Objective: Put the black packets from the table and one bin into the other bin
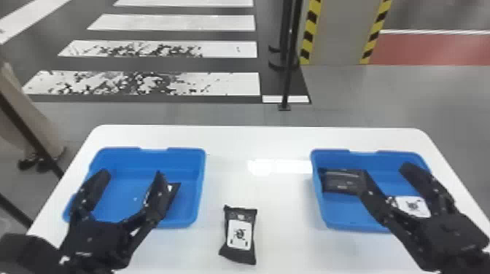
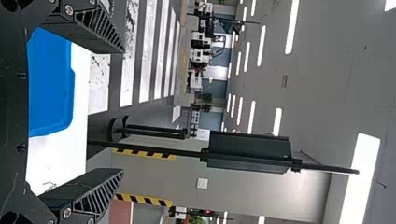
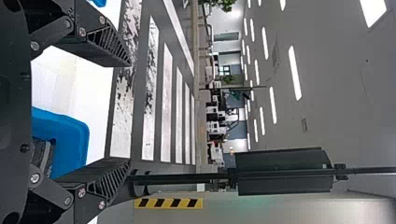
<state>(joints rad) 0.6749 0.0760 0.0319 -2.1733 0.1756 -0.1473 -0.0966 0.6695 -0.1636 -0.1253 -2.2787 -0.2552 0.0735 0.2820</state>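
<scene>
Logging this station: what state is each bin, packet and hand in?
Left bin, holding a packet
Left-bin packet, partly hidden
Right bin, holding packets
Labelled right-bin packet, label up
Other right-bin packet, no label showing
Table packet, lying flat, label up
Left hand, open, empty
Right hand, open, empty

One black packet (image 1: 239, 235) lies label-up on the table (image 1: 279, 237); both blue bins (image 1: 182, 165) hold others (image 1: 341, 183).

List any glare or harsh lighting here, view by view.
Head view: bright glare on the white table between the two bins, clear of the black packet lying there; left wrist view: ceiling lights glaring white; right wrist view: ceiling lights equally stark.
</scene>
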